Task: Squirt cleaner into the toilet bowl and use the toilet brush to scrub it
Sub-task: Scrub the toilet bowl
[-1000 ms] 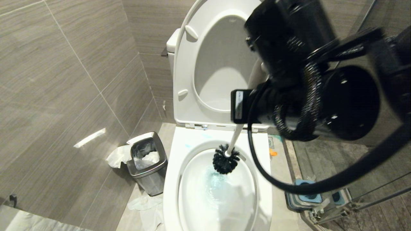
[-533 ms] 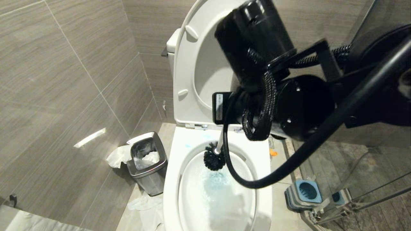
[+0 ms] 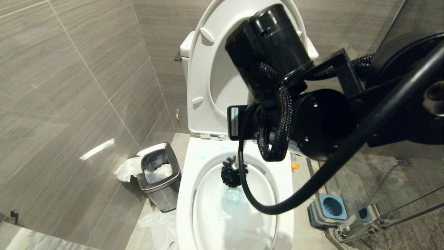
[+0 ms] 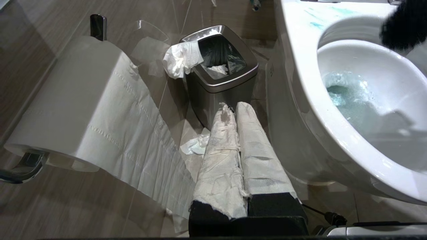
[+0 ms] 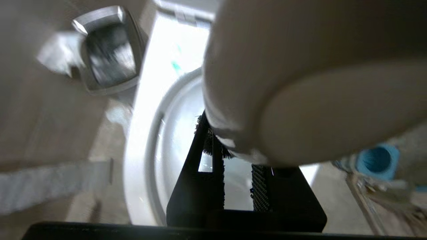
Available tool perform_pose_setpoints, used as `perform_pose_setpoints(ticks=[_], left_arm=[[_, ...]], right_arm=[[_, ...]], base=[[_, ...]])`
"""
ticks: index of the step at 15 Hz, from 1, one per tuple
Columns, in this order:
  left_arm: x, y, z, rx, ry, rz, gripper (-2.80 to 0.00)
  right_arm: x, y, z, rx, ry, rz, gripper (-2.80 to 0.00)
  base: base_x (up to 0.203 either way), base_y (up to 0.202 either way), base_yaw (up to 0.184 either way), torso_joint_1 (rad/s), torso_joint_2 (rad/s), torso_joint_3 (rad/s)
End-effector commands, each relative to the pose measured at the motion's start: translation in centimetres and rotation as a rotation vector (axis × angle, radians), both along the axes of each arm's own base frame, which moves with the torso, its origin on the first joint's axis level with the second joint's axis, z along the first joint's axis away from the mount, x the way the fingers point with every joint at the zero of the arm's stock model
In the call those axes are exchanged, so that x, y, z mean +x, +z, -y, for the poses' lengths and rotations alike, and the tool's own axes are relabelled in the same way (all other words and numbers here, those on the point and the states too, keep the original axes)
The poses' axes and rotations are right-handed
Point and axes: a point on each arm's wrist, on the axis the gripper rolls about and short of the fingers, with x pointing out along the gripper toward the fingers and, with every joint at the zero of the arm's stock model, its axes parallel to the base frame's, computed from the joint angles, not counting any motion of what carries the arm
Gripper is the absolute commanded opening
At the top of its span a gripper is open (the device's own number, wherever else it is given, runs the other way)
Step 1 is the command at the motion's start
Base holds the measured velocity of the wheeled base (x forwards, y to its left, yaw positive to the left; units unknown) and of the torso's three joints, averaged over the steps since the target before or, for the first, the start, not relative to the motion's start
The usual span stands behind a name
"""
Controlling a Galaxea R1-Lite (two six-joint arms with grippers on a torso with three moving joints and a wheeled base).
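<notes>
Toilet brush [image 3: 234, 172] scrubs the toilet bowl [image 3: 194, 163], right gripper [image 5: 233, 166] jaws clamping it; left gripper [image 4: 233, 110] jaws closed.

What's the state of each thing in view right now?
White ceramic toilet bowl: seat and lid up, blue-tinted water inside.
White-handled toilet brush with black bristle head: head at the bowl's back inner wall, above the water.
Turquoise cleaner: in the water, smears on the rim.
Small steel waste bin: open, paper inside.
Toilet paper roll: partly unrolled.
Right end effector: shut on the brush handle.
Left end effector: shut, paper-wrapped, idle by the bin.
</notes>
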Motion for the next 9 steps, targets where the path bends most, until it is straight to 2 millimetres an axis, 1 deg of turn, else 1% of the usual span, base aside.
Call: perform_pose_setpoints(ticks=[1, 3, 4, 5, 6, 7, 8, 9], left_arm=[[0.0, 0.0, 0.0, 0.000, 0.000, -0.002, -2.80], [0.0, 0.0, 0.0, 0.000, 0.000, -0.002, -2.80], [0.0, 0.0, 0.0, 0.000, 0.000, -0.002, -2.80], [0.0, 0.0, 0.0, 0.000, 0.000, -0.002, -2.80], [0.0, 0.0, 0.0, 0.000, 0.000, -0.001, -2.80], [0.0, 0.0, 0.0, 0.000, 0.000, -0.002, -2.80], [0.0, 0.0, 0.0, 0.000, 0.000, -0.002, -2.80], [0.0, 0.0, 0.0, 0.000, 0.000, -0.002, -2.80]], right_arm=[[0.0, -0.5, 0.1, -0.035, 0.000, -0.007, -2.80], [-0.1, 2.3, 0.5, 0.020, 0.010, 0.063, -2.80], [0.0, 2.3, 0.5, 0.029, 0.007, 0.065, -2.80], [0.1, 1.3, 0.3, 0.013, -0.001, 0.042, -2.80], [0.3, -0.8, 0.0, -0.027, -0.011, -0.003, -2.80], [0.4, -2.0, -0.1, -0.048, -0.020, -0.029, -2.80], [0.3, -2.0, -0.1, -0.040, -0.025, -0.030, -2.80], [0.1, -0.7, 0.2, 0.000, -0.026, -0.006, -2.80]], base=[[0.000, 0.000, 0.000, 0.000, 0.00, 0.000], [0.000, 0.000, 0.000, 0.000, 0.00, 0.000], [0.000, 0.000, 0.000, 0.000, 0.00, 0.000], [0.000, 0.000, 0.000, 0.000, 0.00, 0.000], [0.000, 0.000, 0.000, 0.000, 0.00, 0.000], [0.000, 0.000, 0.000, 0.000, 0.00, 0.000], [0.000, 0.000, 0.000, 0.000, 0.00, 0.000], [0.000, 0.000, 0.000, 0.000, 0.00, 0.000]])
